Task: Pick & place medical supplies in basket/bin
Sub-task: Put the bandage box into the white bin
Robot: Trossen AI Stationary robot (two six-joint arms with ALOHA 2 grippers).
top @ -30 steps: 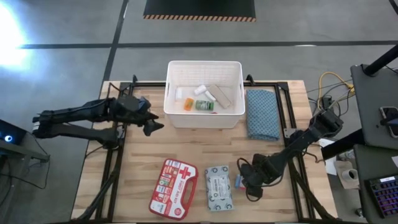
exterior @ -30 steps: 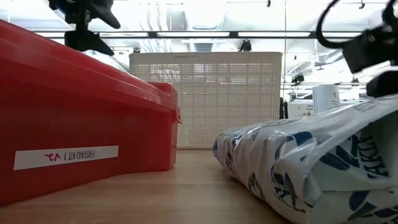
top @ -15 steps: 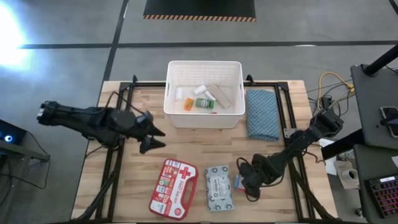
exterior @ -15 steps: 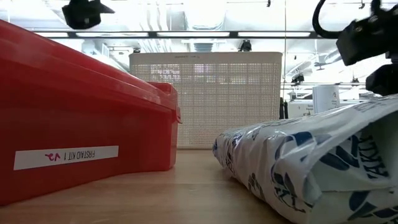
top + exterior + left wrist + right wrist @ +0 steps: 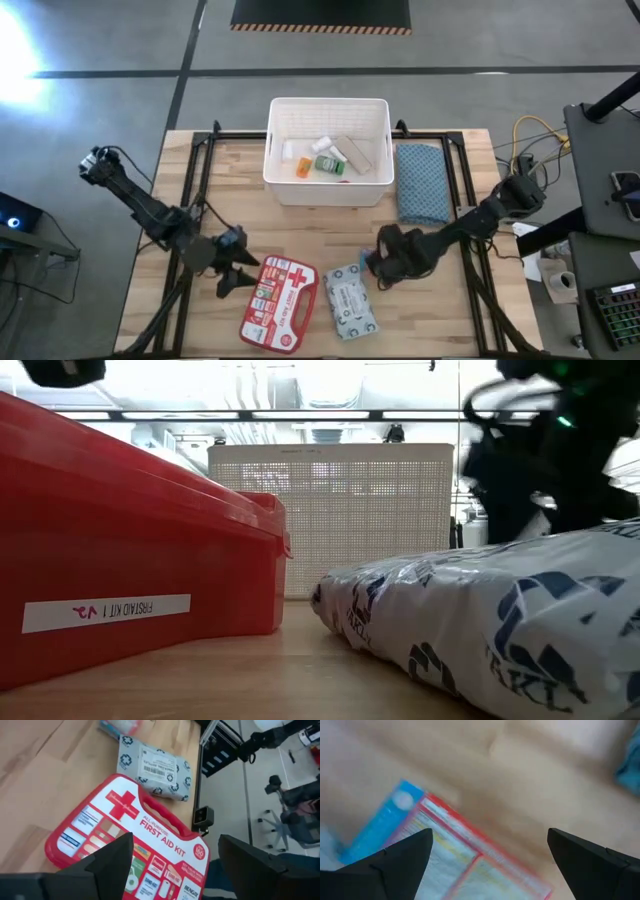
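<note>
left gripper (image 5: 233,272), jaws apart and holding nothing, sits just at 9 o'clock of the first aid kit (image 5: 279,303), whose long axis runs 1-to-7; right gripper (image 5: 375,266) open too, farther off.

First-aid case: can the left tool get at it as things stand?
Probably yes. The left tool, fingers apart, sits just beside the first-aid case, which lies flat on the table with nothing between them; the wipes pack lies on its far side.
</note>
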